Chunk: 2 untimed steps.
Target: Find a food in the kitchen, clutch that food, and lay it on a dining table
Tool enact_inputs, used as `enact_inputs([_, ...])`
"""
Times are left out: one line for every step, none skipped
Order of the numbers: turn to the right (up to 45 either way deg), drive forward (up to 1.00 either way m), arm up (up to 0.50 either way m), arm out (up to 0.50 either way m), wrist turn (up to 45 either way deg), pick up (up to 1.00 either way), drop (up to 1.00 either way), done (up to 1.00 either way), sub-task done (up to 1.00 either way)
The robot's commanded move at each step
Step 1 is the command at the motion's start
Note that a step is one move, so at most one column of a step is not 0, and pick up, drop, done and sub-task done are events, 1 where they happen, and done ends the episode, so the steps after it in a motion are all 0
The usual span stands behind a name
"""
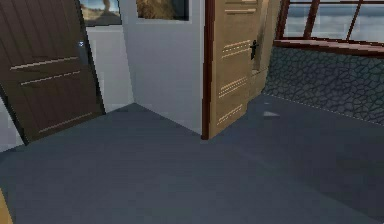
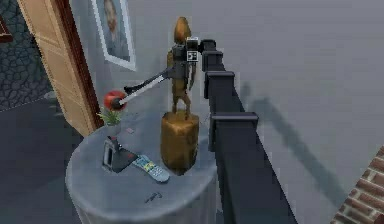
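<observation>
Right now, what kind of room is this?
Likely a hallway, not a kitchen: a dark brown panelled door, an open light wooden door, and a round grey side table bearing a slim brown statue.

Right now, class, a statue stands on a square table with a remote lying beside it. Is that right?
Not quite: the arm side view shows the table is round, not square. The statue does stand on it, the remote beside it.

1. Food [image 2: 113,99]: a small round red thing (apple or tomato, too small to tell), with a green bit [image 2: 110,119] just below.
2. It shows above the table's [image 2: 90,182] far-left rim, near the door [image 2: 55,60]; it is held at the arm's tip, not resting there.
</observation>
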Motion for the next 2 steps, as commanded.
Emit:
enact_inputs([0.0,0.0,0.0,0.0,36.0,0.0,0.0,0.0,0.0])
enact_inputs([0.0,0.0,-0.3,0.0,0.0,0.0,0.0,0.0,0.0])
